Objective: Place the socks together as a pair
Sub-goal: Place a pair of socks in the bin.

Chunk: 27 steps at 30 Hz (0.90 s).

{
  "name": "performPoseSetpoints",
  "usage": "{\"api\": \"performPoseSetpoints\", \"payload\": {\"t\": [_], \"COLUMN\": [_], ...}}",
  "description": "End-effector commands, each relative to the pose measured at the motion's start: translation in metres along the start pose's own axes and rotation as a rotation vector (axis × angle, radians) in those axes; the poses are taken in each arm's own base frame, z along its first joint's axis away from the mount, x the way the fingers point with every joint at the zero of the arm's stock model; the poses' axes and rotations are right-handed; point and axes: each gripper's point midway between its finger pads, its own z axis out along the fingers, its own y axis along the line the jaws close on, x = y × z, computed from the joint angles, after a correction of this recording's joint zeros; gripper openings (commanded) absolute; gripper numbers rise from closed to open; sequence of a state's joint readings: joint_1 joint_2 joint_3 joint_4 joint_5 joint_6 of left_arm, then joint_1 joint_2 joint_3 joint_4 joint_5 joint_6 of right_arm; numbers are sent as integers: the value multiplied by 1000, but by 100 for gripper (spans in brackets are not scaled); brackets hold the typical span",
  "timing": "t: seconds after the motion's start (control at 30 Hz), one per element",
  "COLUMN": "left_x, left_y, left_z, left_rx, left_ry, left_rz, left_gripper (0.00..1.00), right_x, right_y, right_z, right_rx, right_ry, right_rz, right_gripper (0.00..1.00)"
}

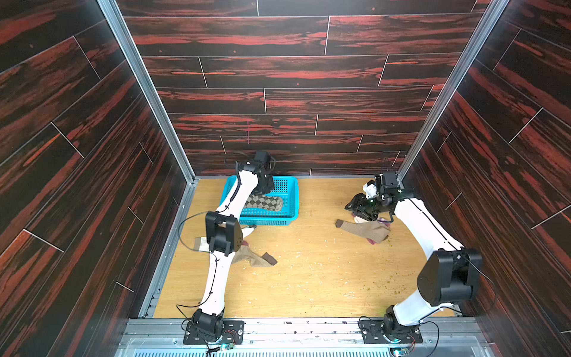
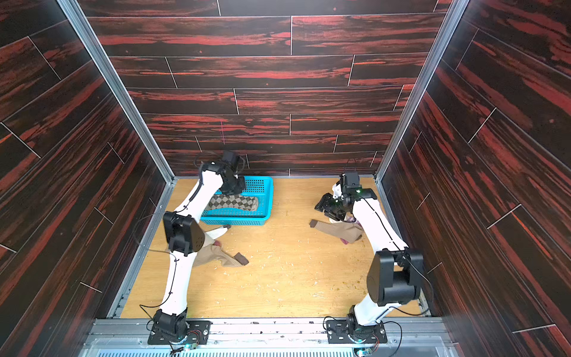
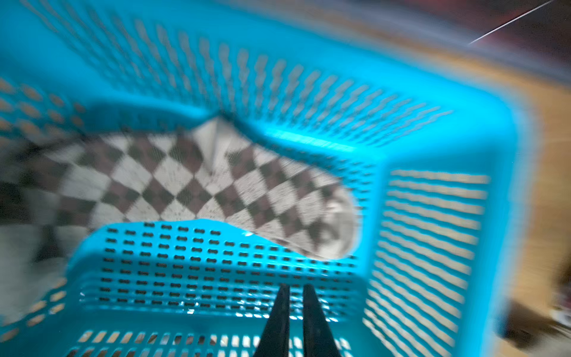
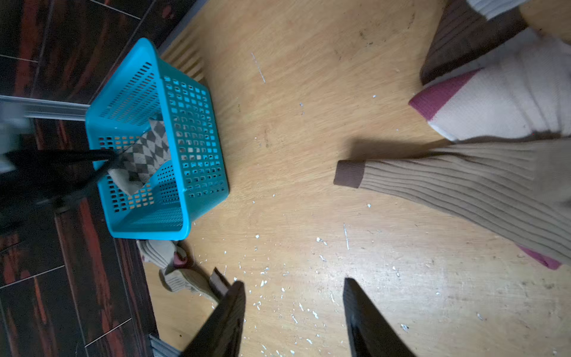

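Observation:
Inside the blue basket a tan-brown argyle sock lies flat; it also shows in the left wrist view. My left gripper hangs above the basket floor beside that sock, shut, with nothing between its fingers. On the right, a plain tan sock with a brown cuff lies across a maroon-and-beige sock. My right gripper hovers open and empty over bare table, close to that pile. Another tan sock with a brown cuff lies at the left, partly hidden by the left arm.
The basket stands at the back of the wooden table, left of centre. A pale ribbed sock peeks out under the left elbow. A brown sock end lies by the right pile. Dark walls close three sides.

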State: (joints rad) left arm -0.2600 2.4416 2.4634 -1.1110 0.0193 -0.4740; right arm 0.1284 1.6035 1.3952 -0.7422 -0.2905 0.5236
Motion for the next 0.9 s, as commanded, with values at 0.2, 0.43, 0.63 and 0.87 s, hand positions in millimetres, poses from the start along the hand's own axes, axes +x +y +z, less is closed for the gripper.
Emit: {"api": "performPoseSetpoints", "payload": {"t": [0.2, 0.43, 0.63, 0.87], "left_x": [12, 15, 24, 38], "left_y": [24, 19, 7, -14], "left_z": [27, 63, 84, 94], "left_rx": [-84, -62, -40, 7], "left_ry": [55, 73, 96, 122], "left_rz": [-46, -73, -63, -27], "left_gripper": [12, 12, 12, 11], "right_x": [16, 22, 24, 28], "right_y": [3, 4, 3, -2], "right_z": [-8, -16, -20, -18], "right_rx": [-42, -50, -44, -34], "right_ry": [-2, -12, -20, -14], "right_rz": [-14, -24, -30, -26], "right_gripper": [55, 55, 55, 55]}}
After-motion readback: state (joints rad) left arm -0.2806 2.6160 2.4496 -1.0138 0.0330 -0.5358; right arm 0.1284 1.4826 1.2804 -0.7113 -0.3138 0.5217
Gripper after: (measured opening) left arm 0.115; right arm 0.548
